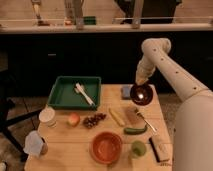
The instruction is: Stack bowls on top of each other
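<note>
Over the right rear part of the pale wooden table [65, 156]: the two-finger gripper [139, 86] at the end of the white arm [170, 70], reaching down from the right. Pinched fully together on the upper rim of the small dark maroon round bowl [142, 96]. Hanging from that grip clear of the tabletop, tilted so that the glossy inside faces the camera, with a bright glint in it. Just beside it to the left, flat on the table, a blue sponge-like pad [126, 91].

At the front edge of the table, near the middle and well apart from the lifted one: the wide shallow orange-red bowl [106, 147], upright, only its own plain orange-red inside showing. Just to its right, a small green cup [138, 148]; contents impossible to tell.

At the left rear, a green rectangular tray [59, 95], with a white utensil [84, 94] lying slantwise inside. In front of the tray, a white lidded jar [47, 116], a round reddish-yellow fruit [73, 119] and a bunch of dark grapes [93, 120]. Between the two bowls, a yellow banana-like piece [116, 117], a curved green vegetable [135, 130] and a slim metal utensil [145, 120]. At the front right corner, a dark block with a pale top [160, 148]; at the front left, a crumpled pale bag [34, 144].
</note>
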`<action>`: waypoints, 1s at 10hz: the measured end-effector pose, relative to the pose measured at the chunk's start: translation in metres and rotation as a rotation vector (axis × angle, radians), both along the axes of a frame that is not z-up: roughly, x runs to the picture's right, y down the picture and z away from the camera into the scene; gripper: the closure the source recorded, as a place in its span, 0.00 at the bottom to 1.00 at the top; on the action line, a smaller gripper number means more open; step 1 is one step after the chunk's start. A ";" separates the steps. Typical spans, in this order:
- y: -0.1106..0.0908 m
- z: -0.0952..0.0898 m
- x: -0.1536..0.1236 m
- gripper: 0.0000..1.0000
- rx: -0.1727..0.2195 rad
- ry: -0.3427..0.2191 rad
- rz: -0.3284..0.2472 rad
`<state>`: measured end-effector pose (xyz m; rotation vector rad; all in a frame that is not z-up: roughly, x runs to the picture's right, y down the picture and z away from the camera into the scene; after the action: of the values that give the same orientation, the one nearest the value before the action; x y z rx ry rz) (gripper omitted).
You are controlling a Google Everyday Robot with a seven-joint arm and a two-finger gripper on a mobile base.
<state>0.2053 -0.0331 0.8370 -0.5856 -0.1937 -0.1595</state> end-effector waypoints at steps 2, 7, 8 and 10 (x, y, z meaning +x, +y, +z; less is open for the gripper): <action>0.007 -0.012 -0.012 1.00 -0.016 -0.017 -0.007; 0.036 -0.049 -0.046 1.00 -0.080 -0.117 -0.010; 0.040 -0.055 -0.051 1.00 -0.096 -0.138 -0.004; 0.048 -0.063 -0.061 1.00 -0.132 -0.191 0.021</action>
<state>0.1447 0.0145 0.7736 -0.6998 -0.3978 -0.1839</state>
